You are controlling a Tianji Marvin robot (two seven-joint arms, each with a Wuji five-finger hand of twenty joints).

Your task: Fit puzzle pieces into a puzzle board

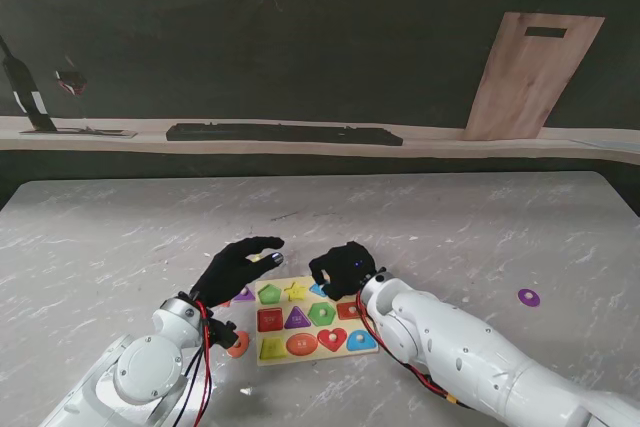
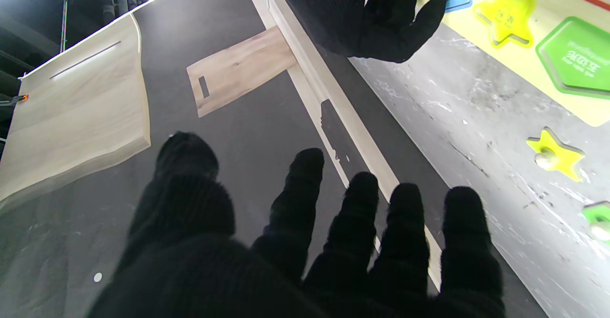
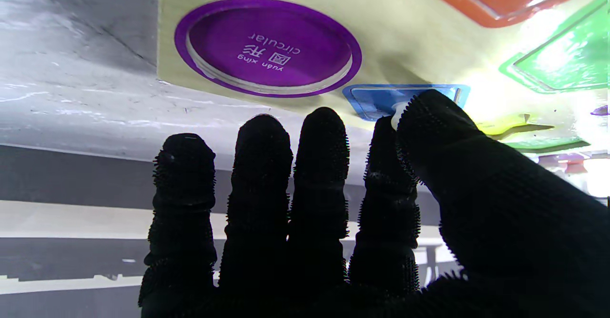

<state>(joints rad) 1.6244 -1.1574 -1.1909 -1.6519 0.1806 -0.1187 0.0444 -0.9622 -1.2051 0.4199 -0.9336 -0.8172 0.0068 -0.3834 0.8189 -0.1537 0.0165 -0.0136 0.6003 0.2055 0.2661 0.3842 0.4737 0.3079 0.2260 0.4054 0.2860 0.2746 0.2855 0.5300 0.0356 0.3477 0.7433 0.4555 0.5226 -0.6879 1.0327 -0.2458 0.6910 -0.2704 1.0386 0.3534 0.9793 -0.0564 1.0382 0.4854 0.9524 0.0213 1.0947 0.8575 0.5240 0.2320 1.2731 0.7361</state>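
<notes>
One blue piece (image 3: 405,99) sits at the far edge of the puzzle board (image 1: 312,349), its white knob pinched between thumb and forefinger of the right hand (image 1: 342,269). To seat it well, I judge the piece should be kept flat, its edges squared with the recess, then pressed straight down before letting go. Beside it the purple round recess (image 3: 267,46) gapes empty; a purple disc (image 1: 528,297) lies well apart on the bench (image 1: 450,227). Left hand (image 1: 235,265) hovers spread, holding nothing.

Black knitted gloves cover each robot hand (image 1: 237,264) (image 1: 343,269); glossy white arm casings carry red and black cables.
</notes>
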